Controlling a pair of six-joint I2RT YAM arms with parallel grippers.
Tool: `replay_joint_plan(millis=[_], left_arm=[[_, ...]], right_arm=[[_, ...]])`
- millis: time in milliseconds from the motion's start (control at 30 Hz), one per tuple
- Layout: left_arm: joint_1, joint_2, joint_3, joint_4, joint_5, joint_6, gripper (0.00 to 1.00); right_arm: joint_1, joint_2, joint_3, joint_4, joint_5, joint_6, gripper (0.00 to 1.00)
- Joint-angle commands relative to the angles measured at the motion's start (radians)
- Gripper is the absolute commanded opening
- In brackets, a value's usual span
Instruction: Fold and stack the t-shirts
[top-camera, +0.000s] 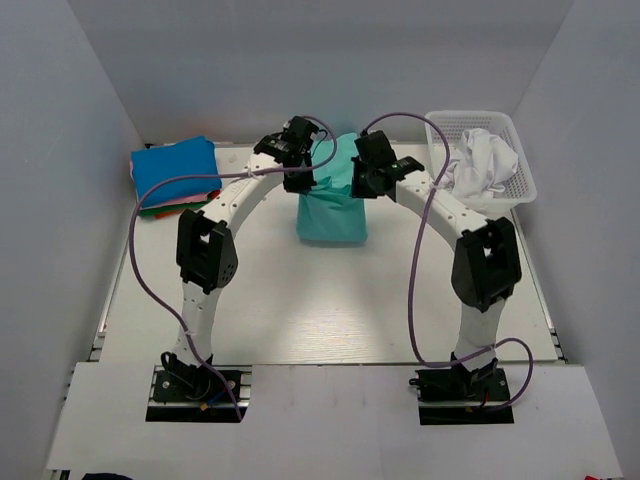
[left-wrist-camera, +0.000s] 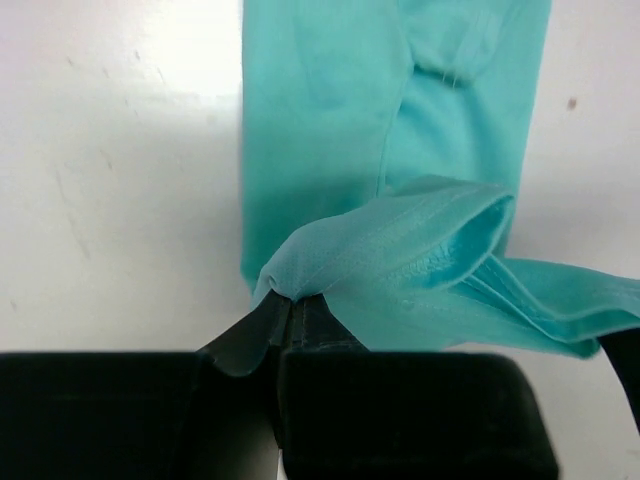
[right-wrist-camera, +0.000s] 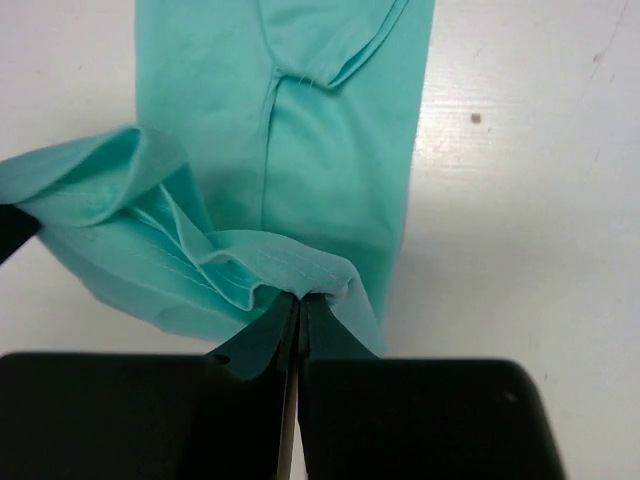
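A teal t-shirt (top-camera: 332, 215) lies folded into a narrow strip at the far middle of the table. Its near end is lifted. My left gripper (top-camera: 298, 183) is shut on the left corner of that end, seen in the left wrist view (left-wrist-camera: 290, 298). My right gripper (top-camera: 362, 186) is shut on the right corner, seen in the right wrist view (right-wrist-camera: 300, 293). The hem sags in folds between the two grippers (right-wrist-camera: 130, 215). The rest of the shirt lies flat below them (left-wrist-camera: 330, 110).
A stack of folded shirts, blue on top (top-camera: 175, 170), sits at the far left. A white basket (top-camera: 520, 165) at the far right holds a crumpled white shirt (top-camera: 485, 160). Grey walls close in the table on three sides.
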Motion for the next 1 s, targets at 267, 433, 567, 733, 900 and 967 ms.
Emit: replay_joint_plan(millis=[267, 433, 567, 733, 900, 967], left_arm=[[0.089, 0.125, 0.155, 0.181, 0.155, 0.112, 0.00], [0.109, 0.175, 0.174, 0.215, 0.194, 0.123, 0.00], [0.130, 0.223, 0.191, 0.282, 0.238, 0.152, 0.31], [0.165, 0.249, 0.338, 0.247, 0.238, 0.143, 1.00], [0.187, 0.067, 0.073, 0.268, 0.227, 0.143, 1.00], [0.187, -0.007, 0.007, 0.227, 0.227, 0.143, 1.00]], right_arm=[[-0.059, 0.261, 0.267, -0.011, -0.007, 0.014, 0.00], [-0.077, 0.318, 0.308, 0.002, -0.053, 0.020, 0.00], [-0.091, 0.376, 0.339, 0.056, -0.117, -0.001, 0.30], [-0.101, 0.356, 0.391, 0.074, -0.176, -0.056, 0.90], [-0.093, 0.211, 0.218, 0.153, -0.376, -0.078, 0.90], [-0.081, 0.165, 0.100, 0.199, -0.431, -0.076, 0.90]])
